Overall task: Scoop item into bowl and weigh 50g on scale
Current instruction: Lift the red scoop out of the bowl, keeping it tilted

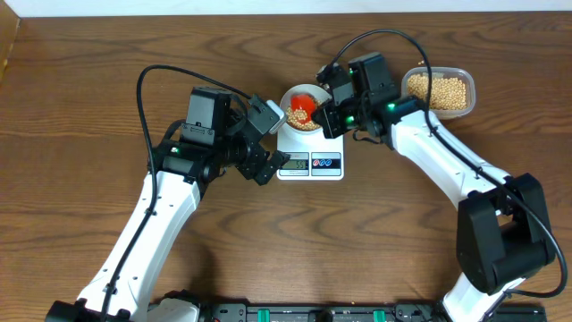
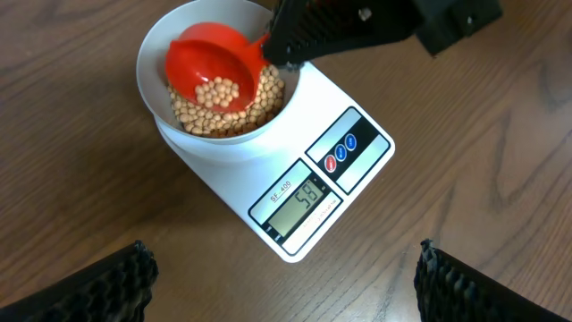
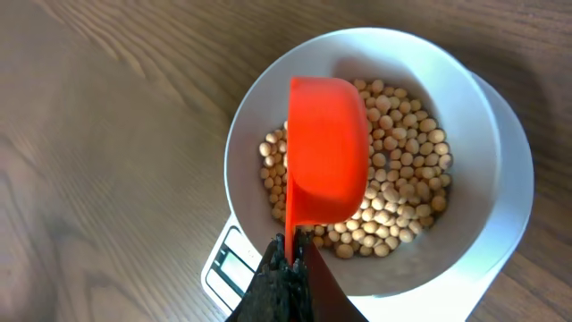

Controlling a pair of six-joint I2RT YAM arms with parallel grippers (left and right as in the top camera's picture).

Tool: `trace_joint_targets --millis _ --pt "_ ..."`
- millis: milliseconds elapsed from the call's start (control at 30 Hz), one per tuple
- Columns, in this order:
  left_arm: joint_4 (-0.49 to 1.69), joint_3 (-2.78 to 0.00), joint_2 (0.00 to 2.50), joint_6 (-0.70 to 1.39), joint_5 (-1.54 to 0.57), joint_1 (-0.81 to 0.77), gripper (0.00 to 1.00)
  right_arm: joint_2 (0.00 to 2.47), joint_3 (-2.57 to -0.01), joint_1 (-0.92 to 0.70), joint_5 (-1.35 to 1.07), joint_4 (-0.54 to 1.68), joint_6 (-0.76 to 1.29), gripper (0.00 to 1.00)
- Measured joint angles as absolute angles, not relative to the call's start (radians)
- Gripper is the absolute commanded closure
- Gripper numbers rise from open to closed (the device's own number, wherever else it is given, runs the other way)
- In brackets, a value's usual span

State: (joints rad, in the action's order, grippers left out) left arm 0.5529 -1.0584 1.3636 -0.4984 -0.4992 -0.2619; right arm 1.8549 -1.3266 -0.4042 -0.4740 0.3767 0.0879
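The white bowl (image 1: pixel 288 97) stands on the white scale (image 1: pixel 310 164) and holds a layer of tan beans (image 2: pixel 259 112). The scale's display (image 2: pixel 304 199) is lit and seems to read 59. My right gripper (image 3: pixel 290 259) is shut on the handle of a red scoop (image 2: pixel 201 58). The scoop sits tilted inside the bowl (image 3: pixel 465 89) with some beans in its cup. My left gripper (image 2: pixel 284 286) is open and holds nothing, raised over the table just left of the scale (image 2: pixel 357 98), with its fingertips (image 2: pixel 125 277) far apart.
A clear plastic tub (image 1: pixel 440 89) of the same beans stands at the back right, behind the right arm. Bare wooden table surrounds the scale. The left arm's cable loops over the table at back left.
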Motion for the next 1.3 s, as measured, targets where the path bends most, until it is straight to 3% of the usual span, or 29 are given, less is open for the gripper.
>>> trace_joint_targets --millis 467,1300 --pt "0.553 -1.058 1.364 -0.498 -0.499 -0.262 0.05 1.855 -1.327 -0.323 -0.660 0.329 0.130 0.99" --pt "0.553 -1.058 1.364 -0.498 -0.499 -0.262 0.05 1.856 -1.327 -0.319 -0.696 0.332 0.130 0.99"
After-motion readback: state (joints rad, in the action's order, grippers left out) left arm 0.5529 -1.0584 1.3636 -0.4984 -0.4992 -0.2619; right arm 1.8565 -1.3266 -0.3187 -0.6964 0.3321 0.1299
